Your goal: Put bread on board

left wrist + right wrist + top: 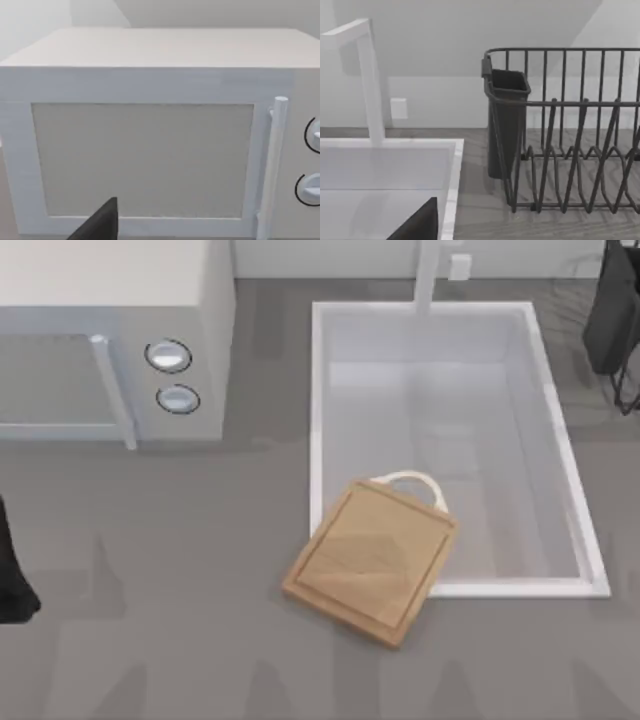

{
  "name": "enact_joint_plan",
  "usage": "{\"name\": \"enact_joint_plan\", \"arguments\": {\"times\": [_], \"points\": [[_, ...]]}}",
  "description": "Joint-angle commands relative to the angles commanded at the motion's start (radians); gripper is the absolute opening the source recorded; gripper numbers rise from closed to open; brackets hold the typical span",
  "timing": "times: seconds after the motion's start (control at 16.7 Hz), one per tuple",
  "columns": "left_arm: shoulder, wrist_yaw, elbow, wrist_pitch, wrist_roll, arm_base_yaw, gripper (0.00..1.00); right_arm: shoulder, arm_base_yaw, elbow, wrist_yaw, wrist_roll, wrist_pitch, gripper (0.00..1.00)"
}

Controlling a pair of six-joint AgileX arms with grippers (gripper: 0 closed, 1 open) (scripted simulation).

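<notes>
Only a dark fingertip [97, 224] of the left gripper shows in the left wrist view, facing the closed microwave [150, 130]. Whether its fingers are spread or pressed together cannot be told. Likewise one dark fingertip [417, 224] of the right gripper shows in the right wrist view over the sink [385, 175], near the wire dish rack [570, 140]. The board [372, 560] lies tilted at the sink's [575, 495] near left corner, its loop handle [410, 482] over the basin.
</notes>
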Motion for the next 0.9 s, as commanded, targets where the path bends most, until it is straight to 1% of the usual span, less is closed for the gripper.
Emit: {"name": "enact_joint_plan", "arguments": {"times": [0.18, 0.36, 0.6, 0.9], "points": [[0.000, 0.000, 0.000, 0.000, 0.000, 0.000, 1.00, 0.011, -0.003, 0.010, 0.001, -0.010, -0.008, 1.00], [0.000, 0.000, 0.000, 0.000, 0.000, 0.000, 1.00, 0.106, -0.023, 0.092, 0.002, -0.101, -0.074, 1.00], [0.000, 0.000, 0.000, 0.000, 0.000, 0.000, 1.00, 0.380, -0.066, 0.290, 0.001, -0.327, -0.236, 1.00], [0.000, 0.000, 0.000, 0.000, 0.000, 0.000, 1.00, 0.891, -0.136, 0.595, 0.001, -0.687, -0.504, 1.00]]}}
